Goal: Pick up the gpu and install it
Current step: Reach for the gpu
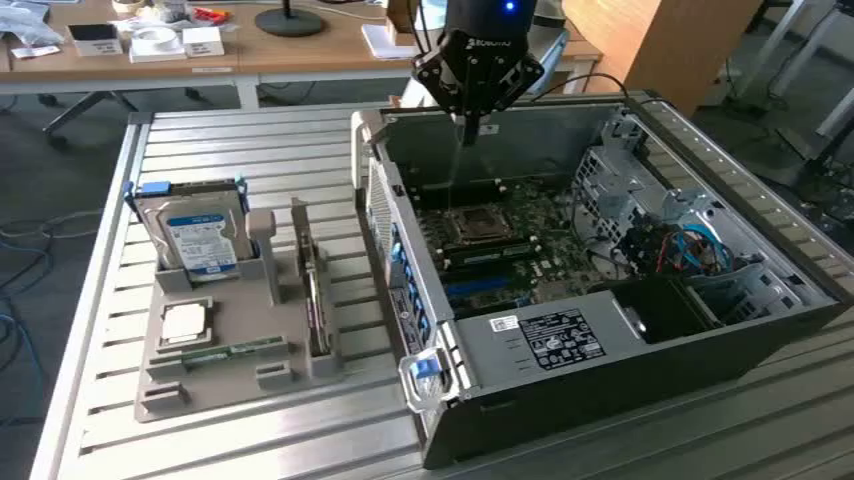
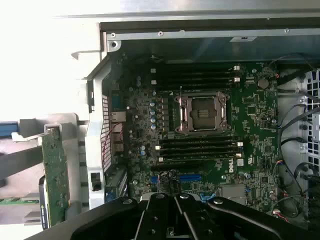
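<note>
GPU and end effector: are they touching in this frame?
Apart. The exterior view shows the end effector above the open computer case, while the gpu stands on edge in the gray holder outside it.

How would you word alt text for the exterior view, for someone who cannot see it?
A black robot gripper hangs over an open dark computer case lying on a slatted metal table. On the exterior view's left, a grey holder holds the thin dark gpu card upright near a silver hard drive.
</note>
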